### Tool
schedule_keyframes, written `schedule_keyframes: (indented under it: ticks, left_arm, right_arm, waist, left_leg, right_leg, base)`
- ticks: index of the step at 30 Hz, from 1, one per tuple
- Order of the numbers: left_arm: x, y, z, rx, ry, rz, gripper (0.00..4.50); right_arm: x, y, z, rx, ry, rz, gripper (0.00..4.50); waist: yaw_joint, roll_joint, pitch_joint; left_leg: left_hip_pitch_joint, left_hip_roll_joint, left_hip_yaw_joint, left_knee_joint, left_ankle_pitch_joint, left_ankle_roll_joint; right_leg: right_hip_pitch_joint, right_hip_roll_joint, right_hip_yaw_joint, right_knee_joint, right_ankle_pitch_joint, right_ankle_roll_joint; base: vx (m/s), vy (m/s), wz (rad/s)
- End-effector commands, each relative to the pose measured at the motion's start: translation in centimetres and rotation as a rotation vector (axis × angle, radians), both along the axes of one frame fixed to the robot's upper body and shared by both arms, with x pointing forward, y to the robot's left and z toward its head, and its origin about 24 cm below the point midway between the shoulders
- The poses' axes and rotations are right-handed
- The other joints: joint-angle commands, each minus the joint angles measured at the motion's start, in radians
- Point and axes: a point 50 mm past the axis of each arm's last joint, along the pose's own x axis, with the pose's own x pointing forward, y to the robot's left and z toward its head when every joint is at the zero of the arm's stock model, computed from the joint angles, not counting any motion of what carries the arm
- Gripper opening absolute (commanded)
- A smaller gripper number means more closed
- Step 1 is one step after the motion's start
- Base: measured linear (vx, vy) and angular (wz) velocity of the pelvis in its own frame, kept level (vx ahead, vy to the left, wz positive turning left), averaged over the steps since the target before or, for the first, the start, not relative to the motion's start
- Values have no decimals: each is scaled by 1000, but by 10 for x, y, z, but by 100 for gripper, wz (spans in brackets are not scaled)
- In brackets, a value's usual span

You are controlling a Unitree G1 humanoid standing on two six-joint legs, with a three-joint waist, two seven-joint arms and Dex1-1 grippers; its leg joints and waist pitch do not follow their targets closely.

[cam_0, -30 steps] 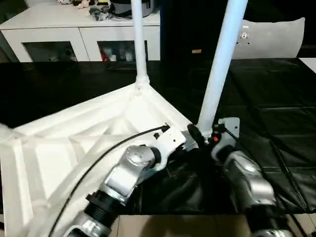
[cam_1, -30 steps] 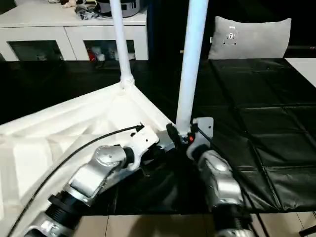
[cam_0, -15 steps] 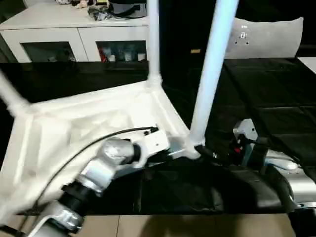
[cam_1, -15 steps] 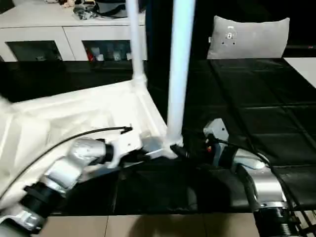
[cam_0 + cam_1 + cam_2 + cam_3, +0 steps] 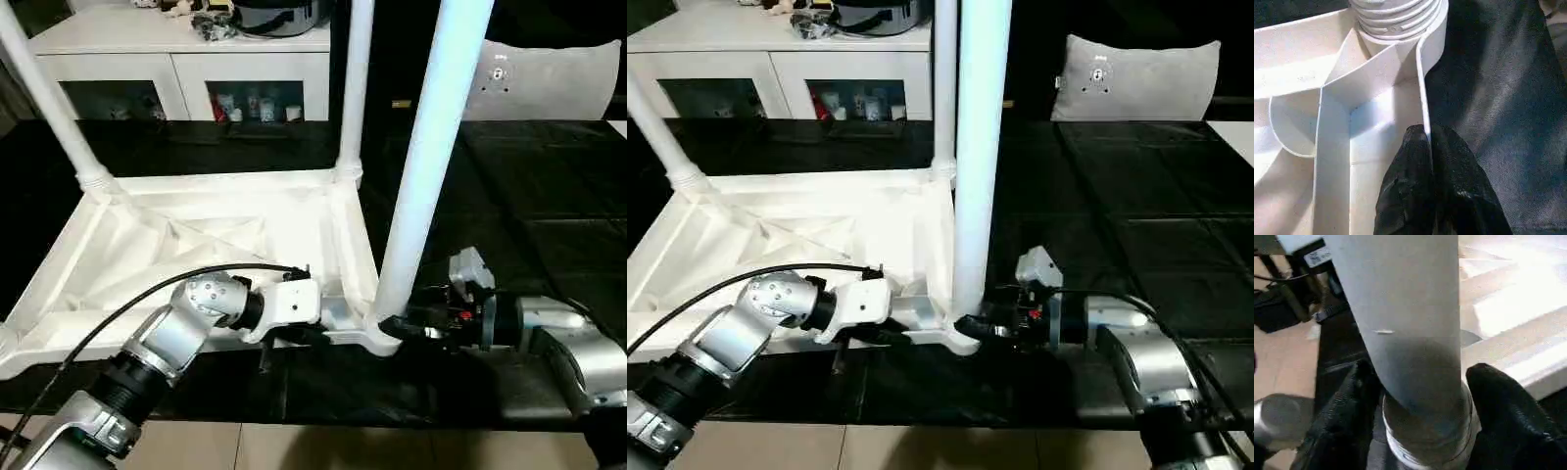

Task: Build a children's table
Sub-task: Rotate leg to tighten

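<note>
Black matting [image 5: 549,186] covered the work surface, and on it the tabletop [image 5: 196,230] was laid underside up, in front of a white cabinet [image 5: 186,69]. Three legs [image 5: 426,166] were seen standing in corner sockets, so a fourth was judged outstanding. The left gripper [image 5: 1429,147] was pinched on the tabletop's rim; the right gripper [image 5: 1418,396] was set astride the nearest leg's base, grip uncertain.

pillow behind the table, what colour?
Light grey pillow, small dark emblem near its top; the right eye view shows it best.

black mat [image 5: 549,211], upturned tabletop [image 5: 196,235], grey pillow [image 5: 549,83]
</note>
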Motion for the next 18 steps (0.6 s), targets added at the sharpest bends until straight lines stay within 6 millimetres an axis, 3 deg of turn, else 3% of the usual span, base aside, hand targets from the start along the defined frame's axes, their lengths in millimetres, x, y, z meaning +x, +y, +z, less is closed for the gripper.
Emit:
schedule_keyframes:
  ticks: [1, 8, 14, 18]
  left_arm:
    - [-14, 7, -27, 143, 108, -65, 0]
    - [-14, 8, -27, 143, 109, -77, 0]
    - [-16, 8, -30, 133, 124, -66, 0]
    - [-17, 7, -31, 118, 133, -48, 0]
  right_arm:
    - [1, 2, 6, -4, -11, 30, 270]
    - [-3, 3, 4, -3, 10, 61, 209]
    - [-13, 7, -3, 12, 47, 76, 199]
    - [-18, 9, -6, 27, 65, 69, 198]
  waist:
    - [1, -13, -44]
    - [2, -12, -45]
    - [8, -12, -45]
    - [12, -12, -43]
  left_leg:
    - [-16, 55, -4, -68, -90, 101]
    - [-17, 54, -4, -67, -90, 94]
    - [-16, 55, -4, -67, -95, 93]
    - [-14, 56, -4, -71, -122, 83]
  right_leg:
    - [56, -70, 55, -54, -175, -231]
    - [57, -70, 55, -54, -176, -228]
    - [57, -70, 56, -55, -178, -223]
    - [55, -71, 56, -61, -231, -208]
  base:
    - [0, 0, 0]
    - [0, 0, 0]
    - [0, 0, 0]
    - [0, 0, 0]
